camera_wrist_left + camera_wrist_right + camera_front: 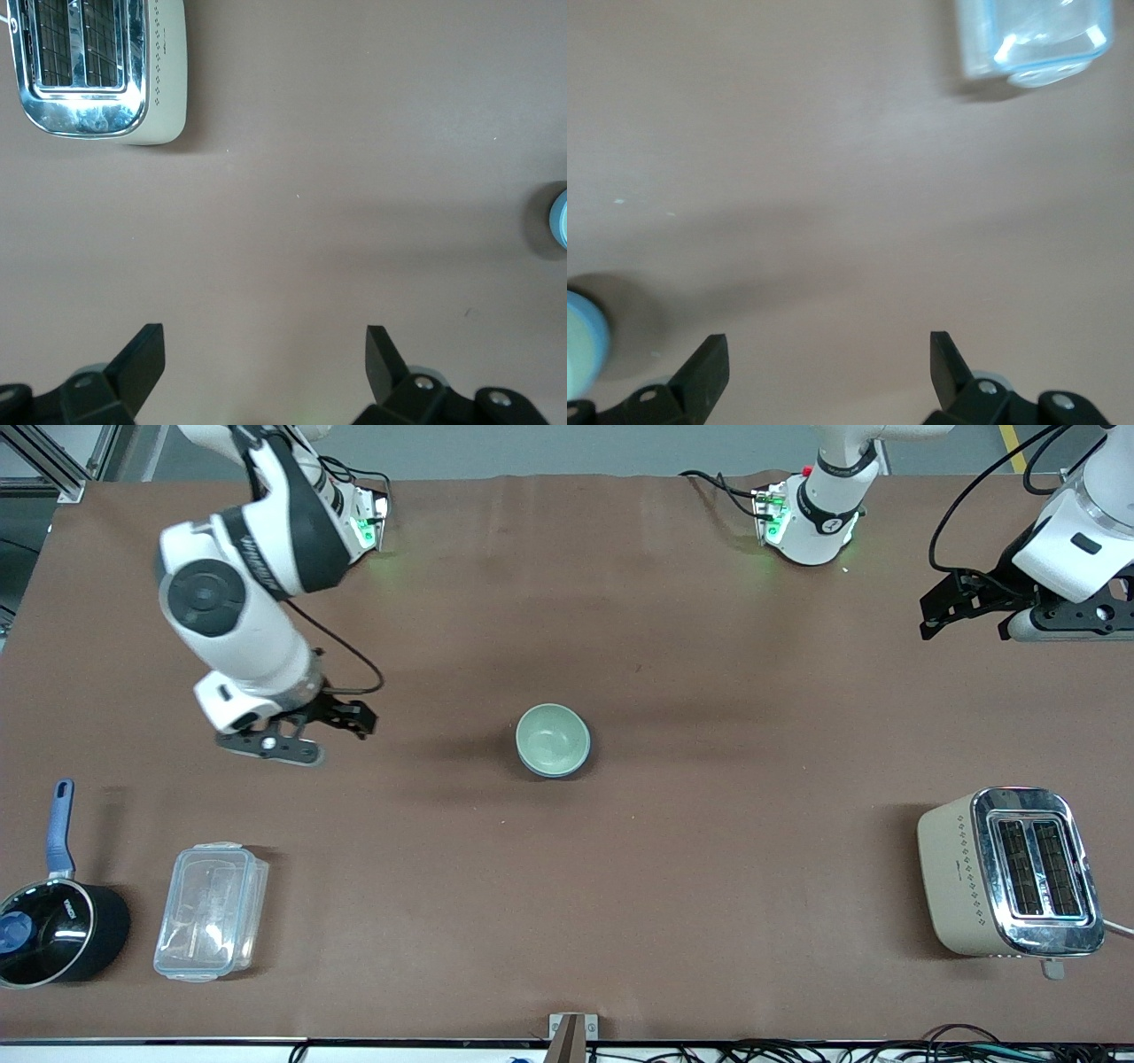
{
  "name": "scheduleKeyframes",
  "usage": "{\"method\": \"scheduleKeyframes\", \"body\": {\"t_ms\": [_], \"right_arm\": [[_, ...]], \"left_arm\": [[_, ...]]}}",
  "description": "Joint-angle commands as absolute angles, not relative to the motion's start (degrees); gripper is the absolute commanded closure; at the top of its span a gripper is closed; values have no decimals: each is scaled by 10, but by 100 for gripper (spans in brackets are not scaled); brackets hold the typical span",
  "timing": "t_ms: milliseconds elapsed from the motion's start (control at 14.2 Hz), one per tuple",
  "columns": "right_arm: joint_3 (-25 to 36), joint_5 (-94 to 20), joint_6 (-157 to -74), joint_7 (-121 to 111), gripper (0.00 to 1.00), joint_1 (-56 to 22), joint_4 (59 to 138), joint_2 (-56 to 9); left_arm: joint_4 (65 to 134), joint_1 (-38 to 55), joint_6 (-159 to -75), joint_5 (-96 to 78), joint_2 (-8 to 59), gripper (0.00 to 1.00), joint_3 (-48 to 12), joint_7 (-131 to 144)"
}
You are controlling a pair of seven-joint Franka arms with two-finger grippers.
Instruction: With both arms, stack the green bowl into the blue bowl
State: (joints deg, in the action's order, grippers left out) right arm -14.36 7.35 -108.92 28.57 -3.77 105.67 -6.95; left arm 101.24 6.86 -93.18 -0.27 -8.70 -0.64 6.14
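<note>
The green bowl sits nested inside the blue bowl at the middle of the table; only the blue bowl's outer wall shows around it. The right gripper is open and empty, above the table toward the right arm's end from the bowls. In the right wrist view the gripper is over bare table, with the blue bowl's rim and the green bowl at the edge. The left gripper is open and empty, up near the left arm's end. In the left wrist view it is over bare table, with the blue bowl at the edge.
A beige and chrome toaster stands near the front camera at the left arm's end, also in the left wrist view. A clear plastic container and a black saucepan with a blue handle lie at the right arm's end; the container also shows in the right wrist view.
</note>
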Motion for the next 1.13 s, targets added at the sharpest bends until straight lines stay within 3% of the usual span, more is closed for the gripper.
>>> {"method": "scheduleKeyframes", "body": {"t_ms": [0, 352, 563, 775, 1056], "right_arm": [[-128, 76, -1073, 207, 0, -17, 1092, -16], [-54, 42, -1013, 106, 0, 7, 1072, 32], [-1, -8, -924, 52, 0, 6, 978, 30], [3, -8, -861, 42, 0, 19, 887, 26], [-2, -19, -816, 27, 0, 62, 832, 10]], "left_arm": [[1013, 67, -926, -13, -94, 0, -6, 52], [1005, 67, -926, -12, -91, 0, -5, 48], [990, 67, -926, -9, -83, 0, -5, 42], [987, 66, -925, -7, -81, 0, -4, 43], [982, 67, -916, -4, -77, 0, -4, 44]]}}
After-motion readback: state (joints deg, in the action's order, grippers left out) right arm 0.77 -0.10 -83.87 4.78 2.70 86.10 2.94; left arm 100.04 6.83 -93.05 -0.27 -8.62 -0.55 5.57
